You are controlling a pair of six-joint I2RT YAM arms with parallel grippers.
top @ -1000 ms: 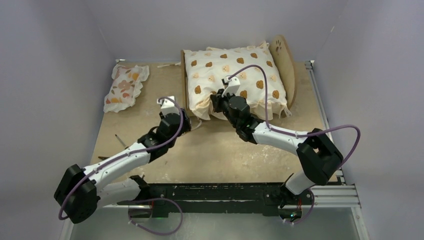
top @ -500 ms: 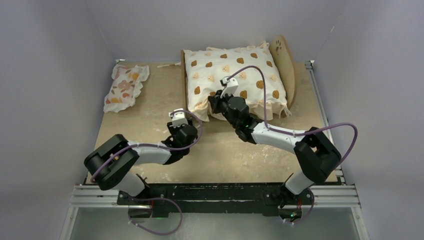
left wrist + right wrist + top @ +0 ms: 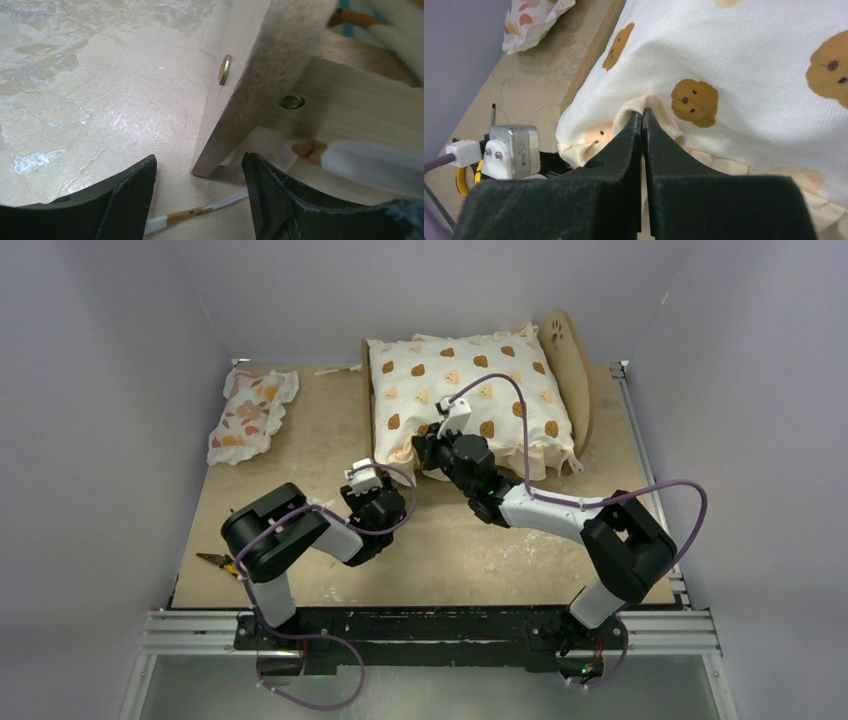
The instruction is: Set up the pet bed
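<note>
Both grippers sit near the pet bed [image 3: 571,352] at the table's [image 3: 450,550] far middle: my left gripper [image 3: 199,167] spread by its corner leg, my right gripper [image 3: 643,117] pinching the bear-print cushion [image 3: 470,380] lying on it.

Right wrist view. The right gripper [image 3: 642,117] was found with both black fingers pressed together, no gap visible between them. The tips sat in a raised pucker of the cream bear-print cushion [image 3: 749,60], which they appeared to be pinching. The cushion filled the upper right of the view, its ruffled edge showing at lower right. A wooden edge of the pet bed [image 3: 596,52] ran diagonally just beside the cushion's left border. A floral pillow [image 3: 531,22] lay on the table [image 3: 519,90], apart from the bed. A silver metal unit [image 3: 515,150] with a white connector sat at lower left.
</note>
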